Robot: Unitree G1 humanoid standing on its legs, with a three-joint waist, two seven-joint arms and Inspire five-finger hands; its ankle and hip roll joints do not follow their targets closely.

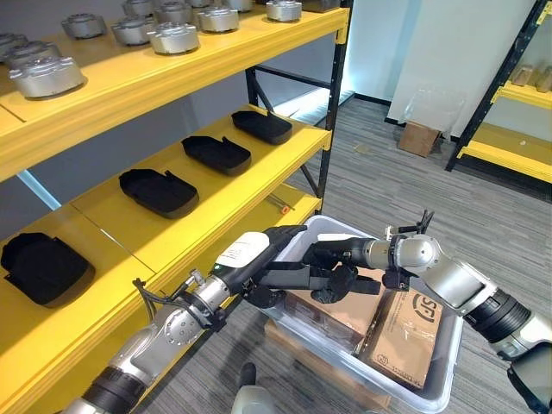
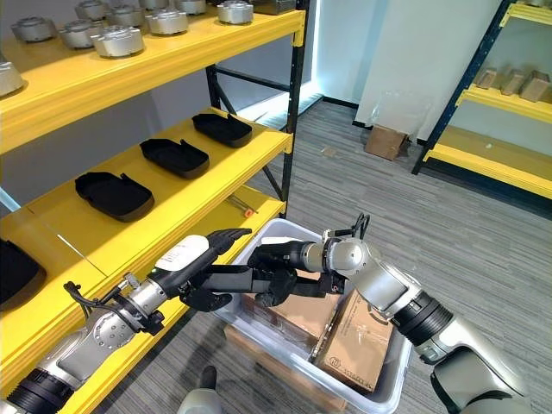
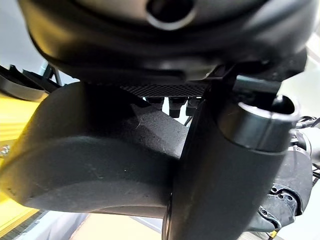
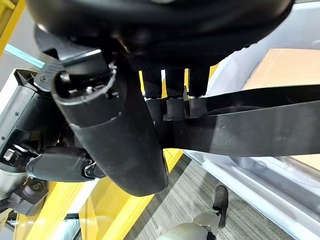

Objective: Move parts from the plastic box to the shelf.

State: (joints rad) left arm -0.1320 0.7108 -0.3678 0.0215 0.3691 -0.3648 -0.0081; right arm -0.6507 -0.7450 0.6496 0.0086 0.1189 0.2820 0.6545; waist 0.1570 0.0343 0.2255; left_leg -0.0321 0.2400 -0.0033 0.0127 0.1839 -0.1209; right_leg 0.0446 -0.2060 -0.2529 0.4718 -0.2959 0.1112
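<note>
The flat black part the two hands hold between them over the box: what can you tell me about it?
The black part looks like a thin, matte, moulded plastic tray, like those lying on the yellow shelf. It is held roughly level above the clear plastic box, over the cardboard cartons. The open left hand supports one end, the right hand grips the other.
</note>
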